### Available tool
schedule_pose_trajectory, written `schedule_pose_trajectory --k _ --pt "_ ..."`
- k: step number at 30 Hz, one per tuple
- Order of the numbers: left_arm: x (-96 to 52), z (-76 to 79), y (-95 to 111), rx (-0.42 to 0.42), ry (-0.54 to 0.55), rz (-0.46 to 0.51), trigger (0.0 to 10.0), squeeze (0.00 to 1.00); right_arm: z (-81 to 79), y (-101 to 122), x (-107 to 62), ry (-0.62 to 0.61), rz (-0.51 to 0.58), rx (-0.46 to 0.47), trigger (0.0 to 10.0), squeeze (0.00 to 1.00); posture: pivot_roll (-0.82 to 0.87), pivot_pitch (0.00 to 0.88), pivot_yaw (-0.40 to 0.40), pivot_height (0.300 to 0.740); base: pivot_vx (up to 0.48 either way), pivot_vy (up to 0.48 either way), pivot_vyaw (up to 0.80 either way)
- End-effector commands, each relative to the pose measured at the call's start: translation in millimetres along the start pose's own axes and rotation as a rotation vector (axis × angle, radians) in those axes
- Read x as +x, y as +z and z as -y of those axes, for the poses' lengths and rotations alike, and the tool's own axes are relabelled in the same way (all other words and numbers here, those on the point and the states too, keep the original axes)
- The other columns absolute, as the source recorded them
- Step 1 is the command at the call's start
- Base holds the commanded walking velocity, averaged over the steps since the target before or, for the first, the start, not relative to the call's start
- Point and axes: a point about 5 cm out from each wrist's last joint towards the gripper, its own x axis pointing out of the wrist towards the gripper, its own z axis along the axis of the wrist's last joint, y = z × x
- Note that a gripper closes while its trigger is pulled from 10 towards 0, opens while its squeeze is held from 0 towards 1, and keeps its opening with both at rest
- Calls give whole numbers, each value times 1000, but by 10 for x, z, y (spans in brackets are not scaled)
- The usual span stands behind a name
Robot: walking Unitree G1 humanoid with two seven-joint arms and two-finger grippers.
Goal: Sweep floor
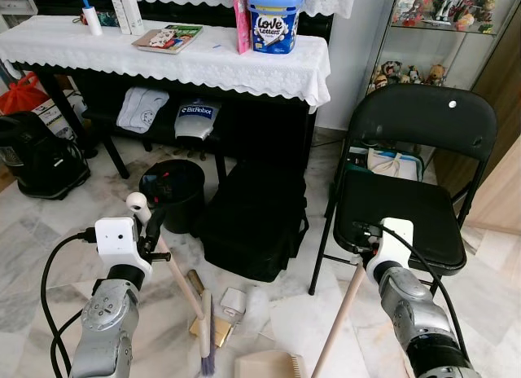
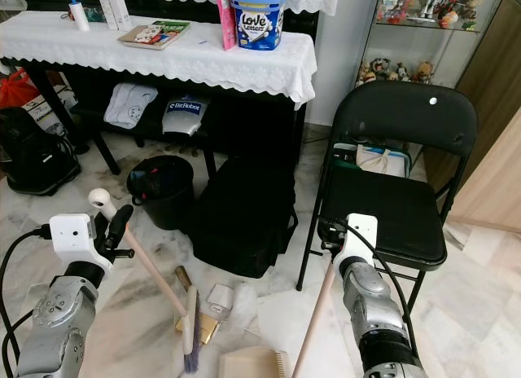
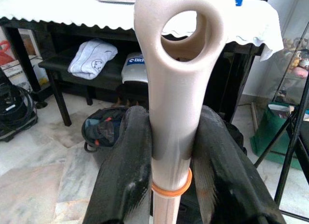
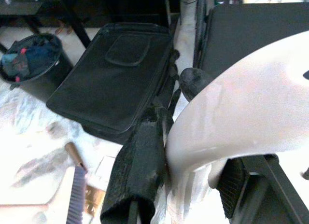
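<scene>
Left eye view gives you the readable print first: a blue tub (image 1: 275, 19) on the white-clothed table (image 1: 98, 50) says "Love Letters", and a white cloth (image 1: 195, 120) on the shelf under it reads "BitRobot".

Your broom (image 1: 175, 276) has a pale beige handle ending in a loop with a hole through it, an orange ring just under the grip, and dark bristles (image 1: 209, 351) down on the marble floor (image 1: 49, 231) beside scraps of paper (image 1: 233, 302). Your left gripper (image 3: 170, 161) has both black fingers (image 3: 126, 166) pressed against that handle just below the loop.

Your right gripper (image 4: 181, 151) is closed on a second pale handle (image 1: 340, 313), which slants down toward the beige dustpan (image 1: 269, 366) at the bottom edge. It sits just in front of the black folding chair (image 1: 407, 207). A black bag (image 1: 256, 219) and a black bin (image 1: 173, 191) stand between the chair and your left arm.
</scene>
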Motion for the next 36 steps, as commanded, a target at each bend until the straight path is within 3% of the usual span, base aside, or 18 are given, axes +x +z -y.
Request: schedule_pose_trajectory --k 1,6,12,18,26,32,35,36 --pt "33 -2 65 -2 -1 27 10000 0 -3 -102 -10 19 -71 -15 10000 0 17 0 12 740 0 0 0" --pt "30 0 61 -2 -1 26 10000 0 11 -97 -15 40 -95 -24 10000 0 14 0 12 740 0 0 0" --pt "29 16 52 -5 -2 22 10000 0 -96 -131 -41 105 -164 55 10000 0 12 0 9 740 0 0 0" --pt "25 10 39 -3 1 17 10000 0 -109 -169 -57 95 -197 116 10000 0 12 0 6 740 0 0 0" --pt "30 5 36 -3 0 14 10000 0 -137 -176 -76 104 -221 129 10000 0 11 0 6 740 0 0 0" --pt "39 5 33 -2 -2 12 10000 0 -128 -132 -73 91 -199 122 10000 0 9 0 8 740 0 0 0" --pt "43 6 36 -1 0 13 10000 0 -74 -35 -72 37 -108 31 10000 0 10 0 9 740 0 0 0" --pt "47 8 38 -1 0 15 10000 0 -53 99 -74 8 4 16 10000 0 8 0 10 740 0 0 0"
